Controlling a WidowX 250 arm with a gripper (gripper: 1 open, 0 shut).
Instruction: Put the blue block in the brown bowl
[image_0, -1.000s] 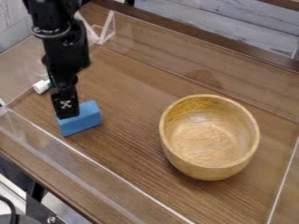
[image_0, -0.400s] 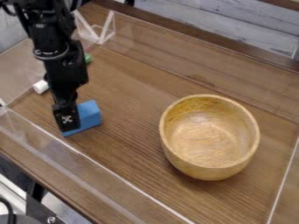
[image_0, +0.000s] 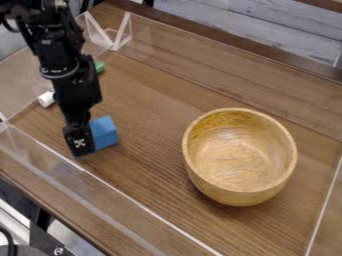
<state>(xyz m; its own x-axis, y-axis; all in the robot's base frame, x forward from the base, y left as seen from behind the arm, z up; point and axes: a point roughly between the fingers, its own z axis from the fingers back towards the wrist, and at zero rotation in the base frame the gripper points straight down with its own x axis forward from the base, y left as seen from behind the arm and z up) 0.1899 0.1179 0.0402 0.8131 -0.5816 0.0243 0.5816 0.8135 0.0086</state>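
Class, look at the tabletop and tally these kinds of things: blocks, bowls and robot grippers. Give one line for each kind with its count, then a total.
Blocks: 1, the blue block
Bowls: 1, the brown bowl
Robot grippers: 1, the dark gripper
Total: 3

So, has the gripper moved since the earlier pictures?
Yes, the gripper has moved down, its fingertips now lower against the blue block.

Black arm reaches down — gripper (image_0: 91, 142) low, fingers pointing downward and apparently parted — wrist above.
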